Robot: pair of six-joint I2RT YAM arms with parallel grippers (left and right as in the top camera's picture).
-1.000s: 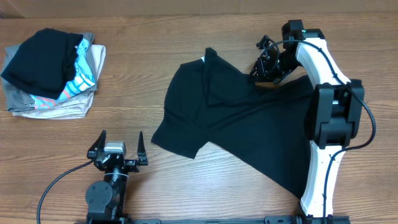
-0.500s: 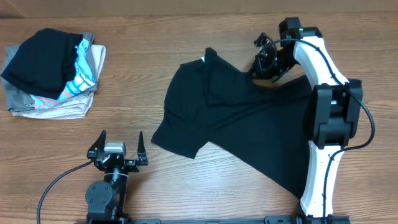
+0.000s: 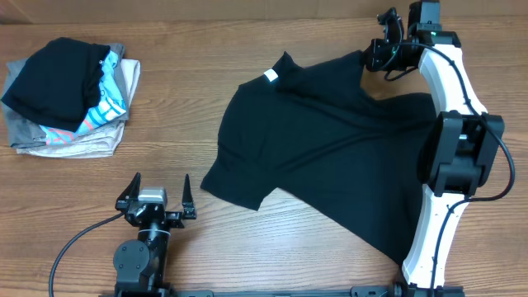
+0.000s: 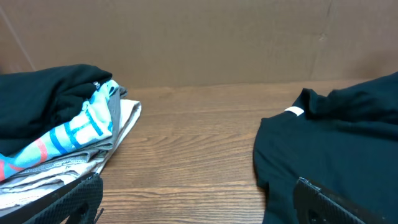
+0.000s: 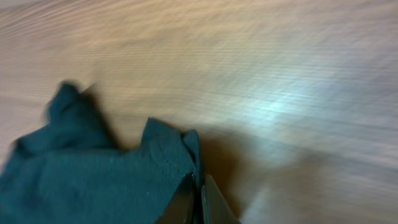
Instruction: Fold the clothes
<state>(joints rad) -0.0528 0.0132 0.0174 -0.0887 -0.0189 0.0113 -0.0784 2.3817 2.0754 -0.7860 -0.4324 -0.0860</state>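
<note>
The clothes, a black T-shirt (image 3: pixel 322 157), lie spread over the middle and right of the wooden table, with a small white label (image 3: pixel 270 77) at the neck. My right gripper (image 3: pixel 373 56) is at the far right of the table, shut on an upper corner of the T-shirt and pulling it out toward the back. In the right wrist view the closed fingers (image 5: pixel 186 200) pinch the dark fabric edge (image 5: pixel 168 158) above the table. My left gripper (image 3: pixel 157 194) stands open at the front left, nothing in it. In its own view the T-shirt (image 4: pixel 336 143) lies to the right.
A stack of folded garments (image 3: pixel 66 95), black on top over turquoise-patterned and grey pieces, sits at the back left; the left wrist view shows the stack (image 4: pixel 56 130) too. The right arm (image 3: pixel 450 165) rises along the right edge. A brown wall (image 4: pixel 199 37) stands behind the table.
My right gripper closed on the folded-over shirt part and drew it back and to the right, unfolding it; the white label now shows more fully. The left arm has not moved.
</note>
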